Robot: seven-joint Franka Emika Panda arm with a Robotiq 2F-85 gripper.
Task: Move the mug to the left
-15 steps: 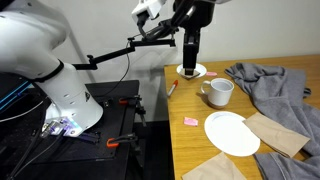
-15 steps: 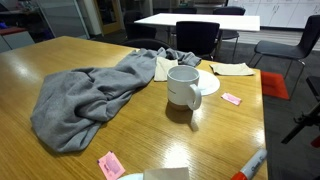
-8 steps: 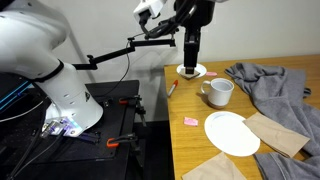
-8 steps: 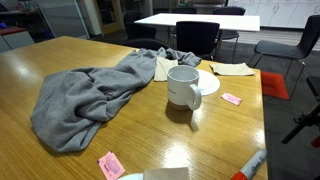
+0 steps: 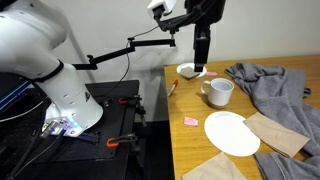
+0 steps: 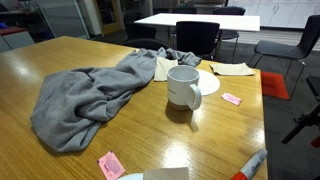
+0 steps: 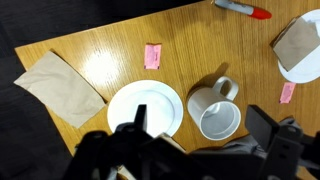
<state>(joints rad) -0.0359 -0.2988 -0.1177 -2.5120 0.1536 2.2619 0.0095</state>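
Claw [image 5: 202, 67] wide open, gripping nothing; fingers [image 7: 270, 128] spread well apart in wrist view, gap between them empty. Hanging tips-down above the bench [image 5: 190, 145], near the shallow white bowl [image 5: 190, 70] in an exterior view; contact with bowl not clear from that angle. Arm reaching in from the white robot base beside the bench.

Next out: mug [image 5: 218, 92], white, upright on the bench, free of the claw. Near the bowl, just beside the gray cloth [image 5: 272, 85]. Looking down in wrist view: mug [image 7: 215, 110] open side up, empty, handle toward upper right. Seen close in an exterior view: mug [image 6: 183, 87] standing alone on bare wood, cloth [image 6: 90, 95] heaped to one side.

Large flat white plate [image 7: 145, 108] just beside the mug in wrist view, not touching. Brown napkin [image 7: 60, 88] beyond the plate, flat on the bench. Pink slip [image 7: 153, 55] near the plate; second pink slip [image 7: 287, 92] on the mug's other side. Red marker [image 7: 243, 8] at the top edge, well apart from the mug.

Writing: any print on slips, marker or mug too small to read.
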